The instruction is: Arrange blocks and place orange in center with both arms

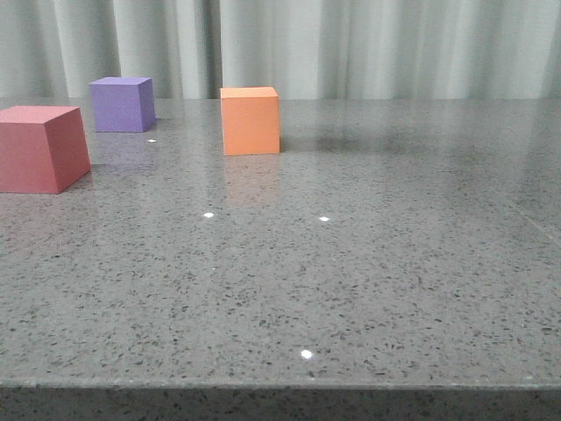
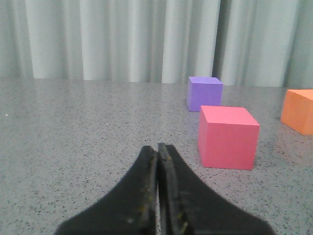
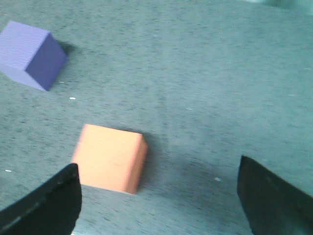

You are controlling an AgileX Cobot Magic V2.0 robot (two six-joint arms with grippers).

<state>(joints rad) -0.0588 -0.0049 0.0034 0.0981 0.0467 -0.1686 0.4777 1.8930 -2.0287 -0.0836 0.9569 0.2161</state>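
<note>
The orange cube point(image 1: 250, 120) stands at the back middle of the table. The purple cube point(image 1: 123, 103) is at the back left, and the pinkish-red cube point(image 1: 39, 147) is nearer at the far left. No gripper shows in the front view. In the left wrist view my left gripper point(image 2: 157, 148) is shut and empty, low over the table, with the pinkish-red cube point(image 2: 228, 136) just ahead to one side, then the purple cube point(image 2: 204, 93) and the orange cube point(image 2: 299, 110). In the right wrist view my right gripper point(image 3: 159, 171) is open above the table, beside the orange cube point(image 3: 110, 157); the purple cube point(image 3: 32, 54) lies beyond.
The grey speckled table point(image 1: 351, 263) ends at a front edge point(image 1: 280, 384). A pale curtain point(image 1: 351, 44) hangs behind the table.
</note>
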